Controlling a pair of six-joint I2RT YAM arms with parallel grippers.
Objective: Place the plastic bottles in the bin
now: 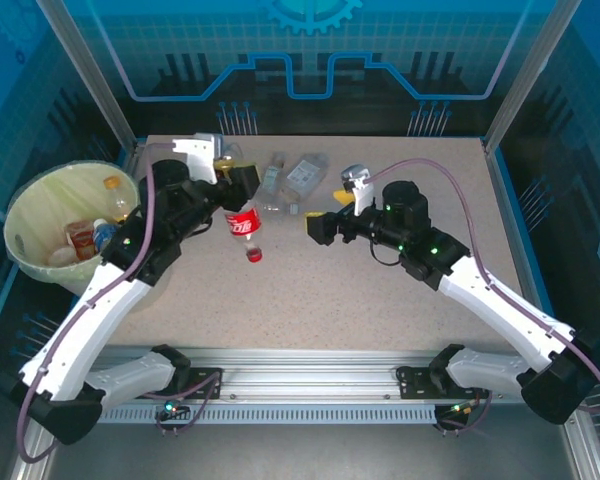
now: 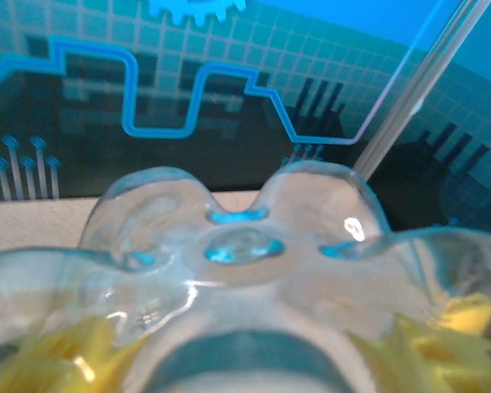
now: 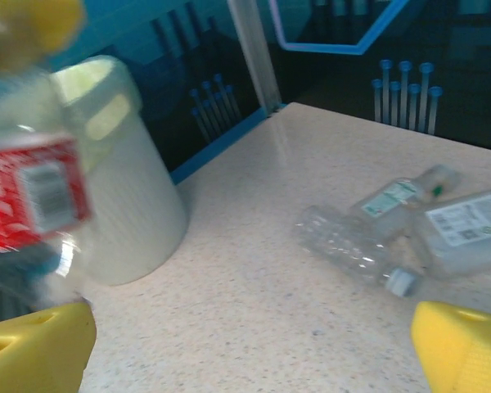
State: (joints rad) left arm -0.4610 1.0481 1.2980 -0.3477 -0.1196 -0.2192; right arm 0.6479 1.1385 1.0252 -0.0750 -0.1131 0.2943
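The left claw [image 1: 242, 200] is pressed together on a clear bottle with a red label [image 1: 245, 224], at the middle of the table [image 1: 380, 300] toward the far side. The bottle's red cap [image 1: 254, 255] points toward the near edge. In the left wrist view the bottle's lumpy clear base sits right up against the lens, with yellow fingers [image 2: 49, 360] on either side of it. The bottle is held clear of the table.

The right claw [image 1: 313, 228] is spread wide and pinches nothing. It sits just right of the red-labelled bottle, and its 2 yellow fingers [image 3: 462, 348] stand far apart.

The bin [image 1: 25, 205] is a round, pale yellow-green bucket off the left side of the table. It holds several small bottles [image 1: 80, 240], one with an orange cap and one with a red label.

3 more clear bottles [image 3: 352, 246] lie close together on the table's far middle. 1 is crushed with a white cap, and 2 carry pale labels.
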